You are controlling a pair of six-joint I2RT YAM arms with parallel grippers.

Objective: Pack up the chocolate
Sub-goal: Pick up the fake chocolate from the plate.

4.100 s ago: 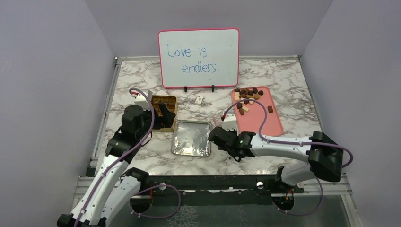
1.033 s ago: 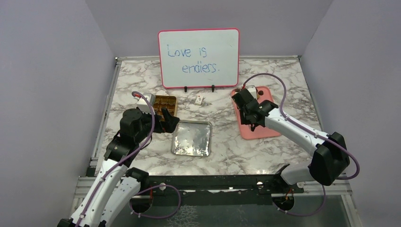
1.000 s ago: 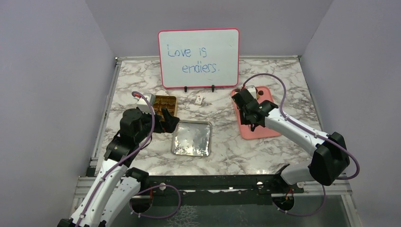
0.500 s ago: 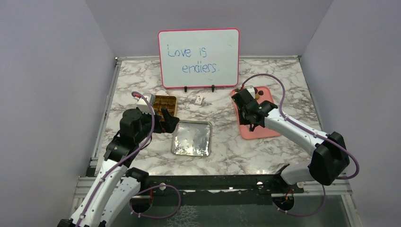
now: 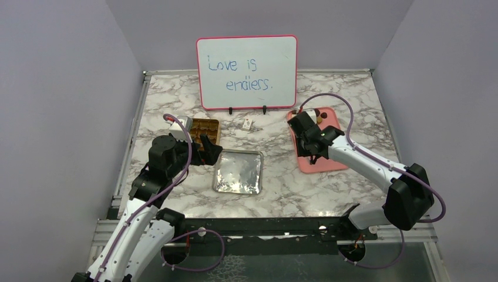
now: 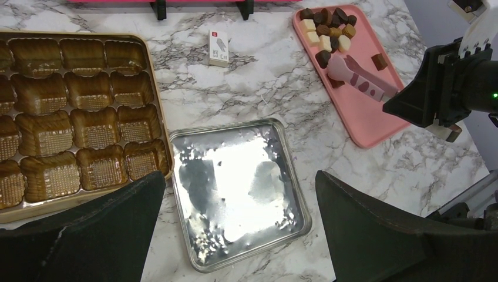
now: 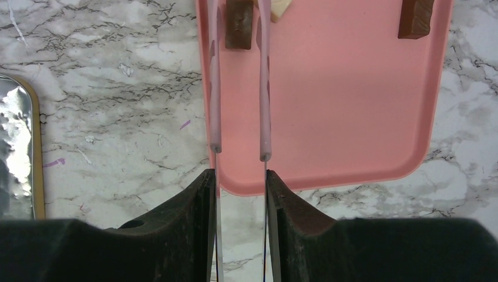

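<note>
The chocolate is a heap of dark, brown and cream pieces at the far end of the pink tray, also seen in the top view as chocolate. My right gripper hangs over the tray, shut on pink-tipped tongs. A brown piece lies between the tong tips. Another brown piece lies to the right. My left gripper stands open above the silver tin, holding nothing. In the top view, right gripper and left gripper are well apart.
A gold tray with moulded cavities sits left of the silver tin. A small white card lies behind them, before the whiteboard. Grey walls close in both sides.
Four seconds ago my right gripper was beside the silver tin; it now hangs over the pink tray. In the last second it crept slightly nearer along the tray. The left arm holds still.
</note>
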